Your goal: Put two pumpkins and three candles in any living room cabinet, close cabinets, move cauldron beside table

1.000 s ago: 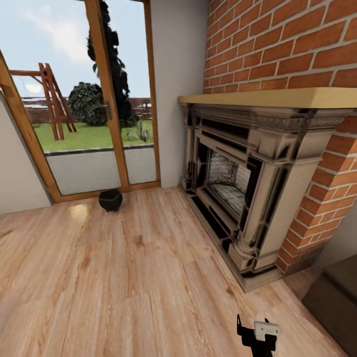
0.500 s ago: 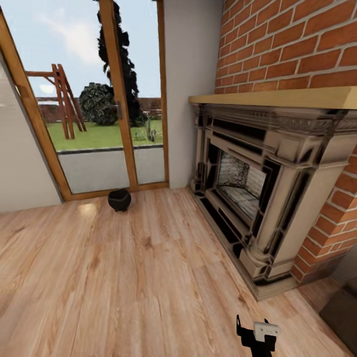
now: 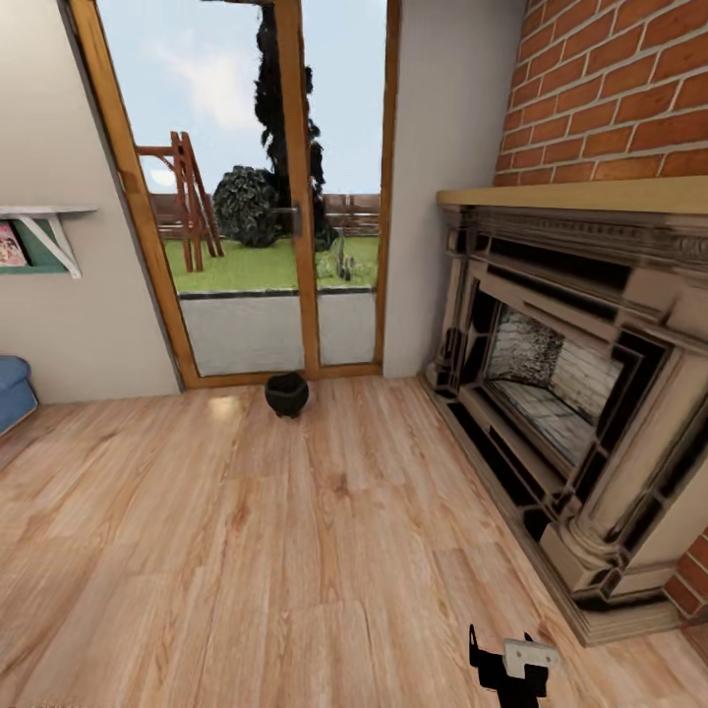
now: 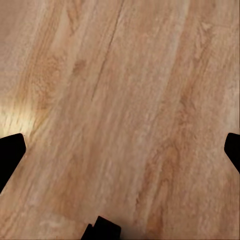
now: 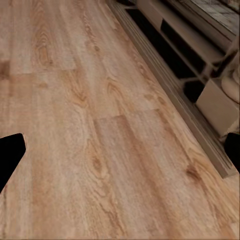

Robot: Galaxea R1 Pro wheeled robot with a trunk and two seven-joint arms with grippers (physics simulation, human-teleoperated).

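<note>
Right gripper (image 3: 511,669): cut off by lower edge of head view, jaw spacing unreadable. Left gripper (image 4: 120,150): dark fingertips (image 4: 10,152) clipped at wrist-view edges. Fireplace (image 3: 590,393), ahead-right of right gripper: cropped at right edge. Blue seat (image 3: 12,388), far ahead-left: mostly out of frame.

No legible text, label, brand, number or sign is found in any view. A small picture-like item (image 3: 10,246) is seen on the wall shelf (image 3: 44,221) at the head view's left edge, but it is too blurred for anything on it to be read.
</note>
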